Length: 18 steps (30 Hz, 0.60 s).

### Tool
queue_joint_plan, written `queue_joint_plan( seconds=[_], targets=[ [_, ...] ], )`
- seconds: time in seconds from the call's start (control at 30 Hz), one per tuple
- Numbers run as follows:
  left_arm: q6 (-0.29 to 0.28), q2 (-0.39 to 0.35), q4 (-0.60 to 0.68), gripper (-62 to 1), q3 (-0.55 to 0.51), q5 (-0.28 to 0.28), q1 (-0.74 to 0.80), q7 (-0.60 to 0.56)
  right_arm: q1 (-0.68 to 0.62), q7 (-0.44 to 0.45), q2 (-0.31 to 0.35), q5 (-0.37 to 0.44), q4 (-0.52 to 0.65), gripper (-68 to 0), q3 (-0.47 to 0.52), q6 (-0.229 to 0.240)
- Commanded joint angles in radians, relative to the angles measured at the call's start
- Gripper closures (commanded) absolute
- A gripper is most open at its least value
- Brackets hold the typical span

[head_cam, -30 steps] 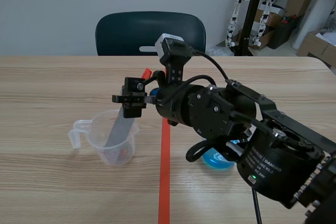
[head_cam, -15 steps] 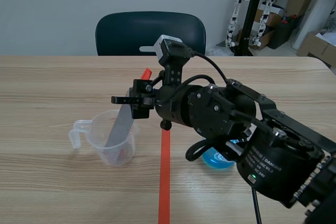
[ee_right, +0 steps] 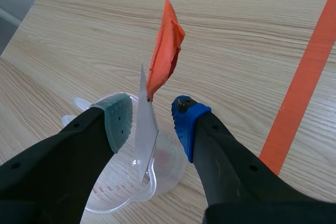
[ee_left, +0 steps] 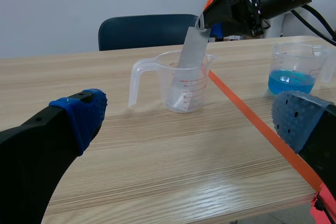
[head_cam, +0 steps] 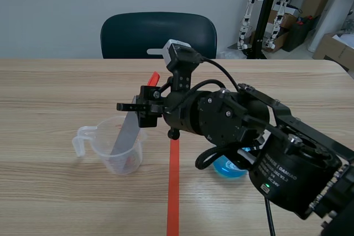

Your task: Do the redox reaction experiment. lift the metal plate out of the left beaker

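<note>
Midway between the desk's [head_cam: 50, 192] near and far edges, just left of the orange-red tape line, stands the clear left beaker [head_cam: 119, 156], its handle turned toward the desk's left edge. The metal plate [ee_right: 146, 129] stands tilted in it, with its foot down in the beaker and its upper part leaning over the rim on the side nearer the tape line. A crumpled orange tag [ee_right: 165, 45] sticks to the plate's top end.

The right arm comes across the tape line, and the right gripper [head_cam: 139, 110] sits at the plate's upper part, above the rim. Its fingers are narrowly apart, one on either side of the plate, with a sliver of gap showing at each pad, so nothing is clamped.

The left gripper [ee_left: 191, 111] hangs low by the desk's near edge, well apart from the beaker and facing it, its fingers spread wide and holding nothing. A second beaker [ee_left: 294, 74] with blue liquid stands right of the tape line, closer to the near edge.
</note>
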Motion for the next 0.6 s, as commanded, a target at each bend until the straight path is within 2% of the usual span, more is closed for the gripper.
queue_joint_plan(
  seconds=[0.0, 0.57],
  targets=[
    [0.001, 0.002, 0.016, -62.3, -0.005, -0.003, 0.006, -0.046, 0.025, 0.028, -0.003, 0.011, -0.017, -19.7, 0.001, 0.005],
    [0.001, 0.002, 0.016, -62.3, -0.004, -0.002, -0.011, -0.046, 0.045, 0.051, -0.018, 0.006, -0.031, -19.7, 0.001, 0.011]
  ],
)
